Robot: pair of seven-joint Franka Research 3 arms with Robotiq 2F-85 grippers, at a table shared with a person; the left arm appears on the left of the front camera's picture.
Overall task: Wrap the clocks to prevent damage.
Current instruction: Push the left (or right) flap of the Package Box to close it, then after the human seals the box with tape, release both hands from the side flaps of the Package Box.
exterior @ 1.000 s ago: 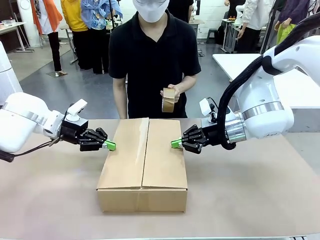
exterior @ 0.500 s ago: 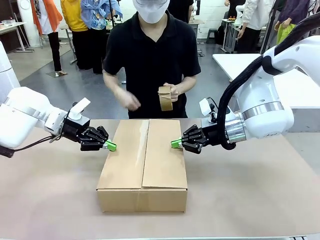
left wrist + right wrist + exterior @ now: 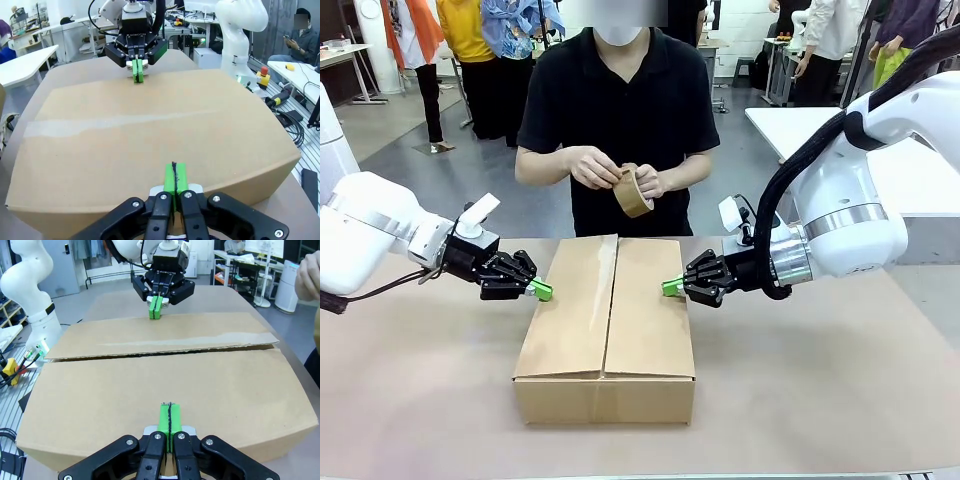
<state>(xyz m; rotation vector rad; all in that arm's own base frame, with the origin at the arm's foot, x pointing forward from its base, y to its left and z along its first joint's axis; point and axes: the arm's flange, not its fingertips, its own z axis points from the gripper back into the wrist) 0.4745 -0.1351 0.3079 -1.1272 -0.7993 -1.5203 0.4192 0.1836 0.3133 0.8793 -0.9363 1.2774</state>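
A closed cardboard box lies in the middle of the table, its two top flaps meeting along a lengthwise seam. My left gripper is shut, its green tips pressing the left flap's edge. My right gripper is shut too, tips against the right flap's edge. Each wrist view shows the other gripper across the box top, the right one and the left one. The person behind the box holds a roll of brown tape in both hands. No clocks are visible.
The table is covered in brown paper, with open room on both sides of the box. A white table stands at the back right. Other people stand far behind.
The person has brought the free hand up to the tape roll and now holds it with both hands, tilted. Both grippers stay on the flaps.
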